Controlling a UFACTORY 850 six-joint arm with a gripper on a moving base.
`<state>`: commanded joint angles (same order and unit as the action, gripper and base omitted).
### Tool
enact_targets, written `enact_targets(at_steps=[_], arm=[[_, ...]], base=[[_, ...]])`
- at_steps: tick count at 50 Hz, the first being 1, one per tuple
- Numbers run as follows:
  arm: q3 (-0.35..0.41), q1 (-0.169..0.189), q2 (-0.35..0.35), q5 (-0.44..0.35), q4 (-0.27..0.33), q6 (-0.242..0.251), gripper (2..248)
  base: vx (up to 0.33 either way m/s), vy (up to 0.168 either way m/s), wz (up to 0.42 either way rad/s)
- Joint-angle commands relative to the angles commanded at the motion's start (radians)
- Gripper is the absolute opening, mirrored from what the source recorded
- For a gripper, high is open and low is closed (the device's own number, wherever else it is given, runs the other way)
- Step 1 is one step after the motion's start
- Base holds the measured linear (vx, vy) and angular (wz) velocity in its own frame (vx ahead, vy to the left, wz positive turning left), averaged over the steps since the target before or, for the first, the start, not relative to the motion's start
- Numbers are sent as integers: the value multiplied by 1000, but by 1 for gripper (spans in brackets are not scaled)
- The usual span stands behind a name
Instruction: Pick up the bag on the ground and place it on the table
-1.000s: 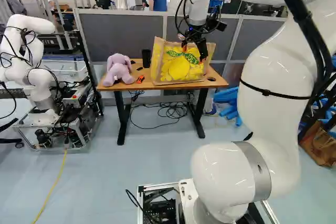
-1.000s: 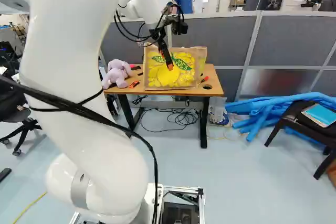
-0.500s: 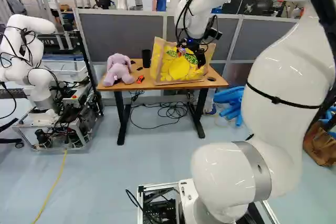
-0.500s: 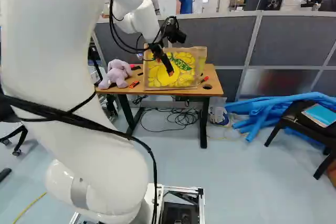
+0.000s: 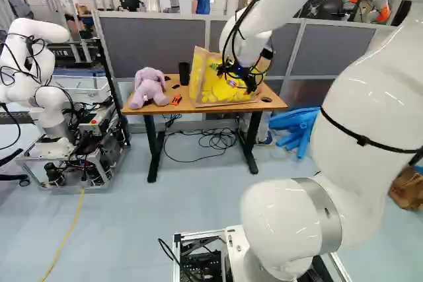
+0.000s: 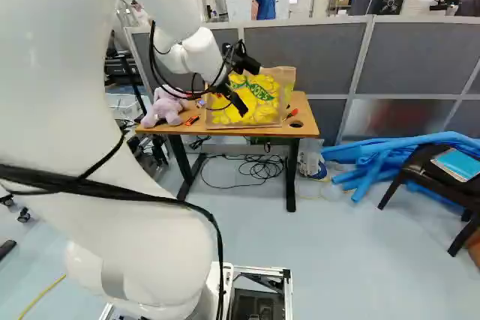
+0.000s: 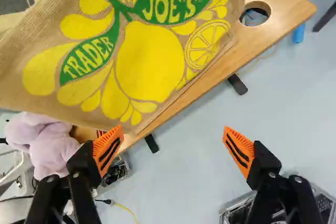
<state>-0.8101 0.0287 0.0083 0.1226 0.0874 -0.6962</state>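
Note:
The tan bag with yellow lemon print stands upright on the wooden table in the right base view. My gripper is in front of the bag's printed face there. At the right of the bag in the left base view, the gripper covers part of the print. In the wrist view the gripper stands wide open with nothing between its orange pads, and the bag is ahead of it, apart from both fingers.
A purple plush toy, a black cylinder and an orange tool lie left of the bag on the table. Another robot stands at the left. Blue tubes and a black chair are at the right.
My arm has shifted and its wrist has tilted, bringing the gripper lower across the bag's front. The bag stays where it was on the table. The base has not moved.

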Motion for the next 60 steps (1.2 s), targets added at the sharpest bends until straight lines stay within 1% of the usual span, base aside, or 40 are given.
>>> enact_targets(at_steps=[20,36,49,60], arm=[[201,-8,75,-277,-24,194,247],[338,-13,127,-466,-41,326,247],[434,-17,163,-598,-52,418,247],[504,-20,189,-694,-61,486,247]], base=[[0,0,0],[0,0,0],[0,0,0],[0,0,0]])
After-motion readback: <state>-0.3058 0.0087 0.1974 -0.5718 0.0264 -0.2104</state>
